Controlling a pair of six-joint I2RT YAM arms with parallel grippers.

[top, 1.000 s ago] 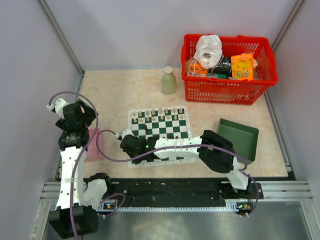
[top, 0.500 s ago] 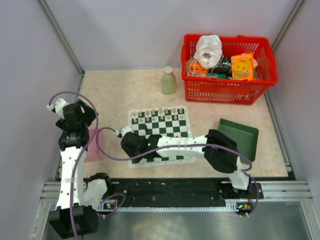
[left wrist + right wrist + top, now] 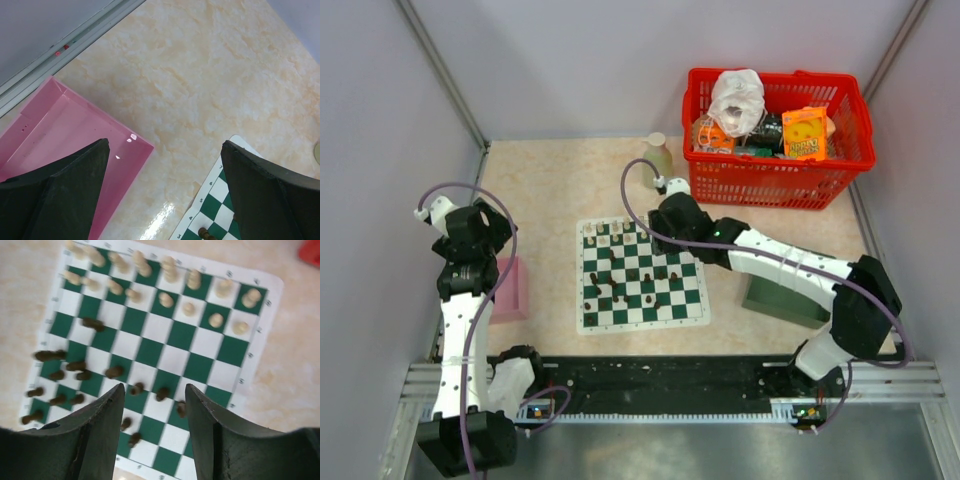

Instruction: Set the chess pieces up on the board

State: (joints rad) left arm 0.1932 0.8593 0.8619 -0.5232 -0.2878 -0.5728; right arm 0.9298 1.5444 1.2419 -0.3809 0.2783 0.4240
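The green-and-white board [image 3: 642, 300] lies mid-table. Cream chess pieces [image 3: 610, 233] stand along its far rows; in the right wrist view they fill the top two rows [image 3: 165, 299]. Dark chess pieces [image 3: 620, 285] are scattered over the near left squares, several lying down [image 3: 114, 372]. My right gripper [image 3: 662, 228] hovers above the board's far right part, open, nothing between its fingers [image 3: 154, 387]. My left gripper [image 3: 478, 228] hangs wide open off the board's left side [image 3: 165, 143], over bare table between the pink tray and the board's corner [image 3: 210, 200].
A pink tray [image 3: 510, 290] sits left of the board [image 3: 60, 135]. A dark green tray [image 3: 785, 298] lies right of it, partly under my right arm. A red basket [image 3: 775, 185] of packets stands far right, a pale bottle [image 3: 657, 150] beside it.
My right arm has swung from the board's near left edge up to its far right side, and its jaws have spread apart. The dark pieces are uncovered. The left arm has not moved.
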